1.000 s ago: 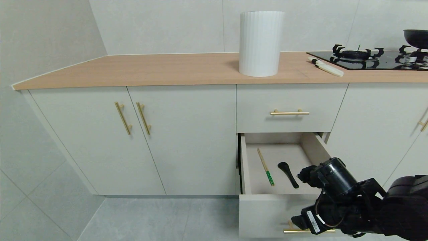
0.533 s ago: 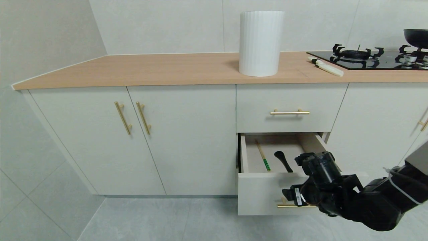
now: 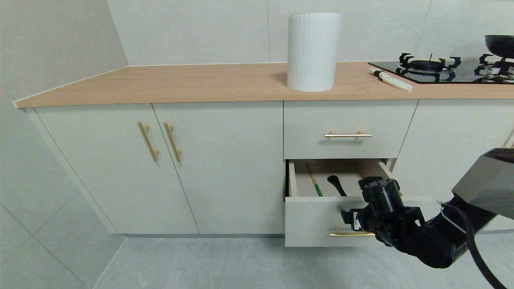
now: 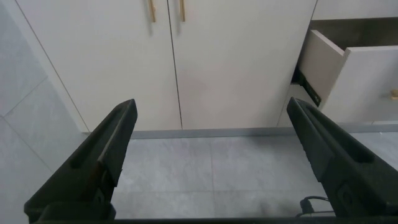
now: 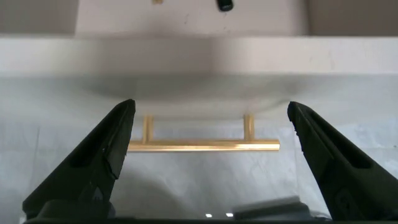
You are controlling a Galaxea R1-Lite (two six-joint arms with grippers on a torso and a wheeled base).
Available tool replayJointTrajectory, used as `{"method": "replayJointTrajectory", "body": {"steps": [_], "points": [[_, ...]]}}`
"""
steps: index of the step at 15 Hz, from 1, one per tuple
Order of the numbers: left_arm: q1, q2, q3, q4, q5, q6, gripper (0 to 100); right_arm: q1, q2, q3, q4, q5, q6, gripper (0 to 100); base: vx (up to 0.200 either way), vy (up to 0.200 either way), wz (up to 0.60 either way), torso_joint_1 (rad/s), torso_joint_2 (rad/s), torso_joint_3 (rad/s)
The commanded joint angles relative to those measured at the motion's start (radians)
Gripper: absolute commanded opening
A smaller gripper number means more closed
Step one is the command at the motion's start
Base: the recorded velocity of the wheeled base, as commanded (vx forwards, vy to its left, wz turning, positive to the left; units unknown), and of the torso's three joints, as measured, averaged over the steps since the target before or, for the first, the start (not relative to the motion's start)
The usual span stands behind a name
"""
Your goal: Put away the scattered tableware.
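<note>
The lower drawer (image 3: 313, 218) stands partly open under the counter. Inside it lie a pair of chopsticks with green ends (image 3: 314, 185) and a black spoon (image 3: 336, 184). My right gripper (image 3: 353, 221) is at the drawer front, just above its brass handle (image 3: 351, 234). In the right wrist view this gripper (image 5: 209, 112) is open, with its fingers spread wider than the handle (image 5: 205, 146) and the drawer front close ahead. My left gripper (image 4: 209, 104) is open and holds nothing; it hangs low over the floor, facing the cabinet doors (image 4: 236, 56), with the drawer's side (image 4: 323, 62) off to one side.
On the wooden counter stand a tall white ribbed container (image 3: 313, 52) and a white-handled knife (image 3: 391, 80) beside the black gas hob (image 3: 445, 70). A dark pan (image 3: 500, 44) sits on the hob. A shut upper drawer (image 3: 347, 128) is above, with double doors (image 3: 160, 160) to the left.
The drawer has slid inward, from wide open to partly open. My right gripper has moved forward with the drawer front, staying at the handle.
</note>
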Motion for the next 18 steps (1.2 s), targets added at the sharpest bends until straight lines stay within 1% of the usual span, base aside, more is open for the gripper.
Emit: {"method": "replayJointTrajectory", "body": {"steps": [1,5,10,13,14,18], "points": [[0.0,0.0,0.0,0.0,0.0,0.0,100,-0.023,0.03,-0.015,-0.016,-0.002,0.003,100,0.0,0.0,0.0,0.0,0.0,0.0],[0.0,0.0,-0.002,0.0,0.0,0.0,100,-0.047,0.077,-0.034,-0.133,-0.003,-0.001,100,0.0,0.0,0.0,0.0,0.0,0.0],[0.0,0.0,0.0,0.0,0.0,0.002,100,-0.086,0.151,-0.115,-0.155,-0.005,0.003,100,0.0,0.0,0.0,0.0,0.0,0.0],[0.0,0.0,0.0,0.0,0.0,0.0,100,-0.101,0.208,-0.139,-0.236,-0.012,-0.001,100,0.0,0.0,0.0,0.0,0.0,0.0],[0.0,0.0,0.0,0.0,0.0,0.0,100,-0.104,0.237,-0.17,-0.26,-0.019,-0.002,100,0.0,0.0,0.0,0.0,0.0,0.0],[0.0,0.0,0.0,0.0,0.001,0.0,100,-0.132,0.291,-0.264,-0.27,-0.019,-0.001,100,0.0,0.0,0.0,0.0,0.0,0.0]]}}
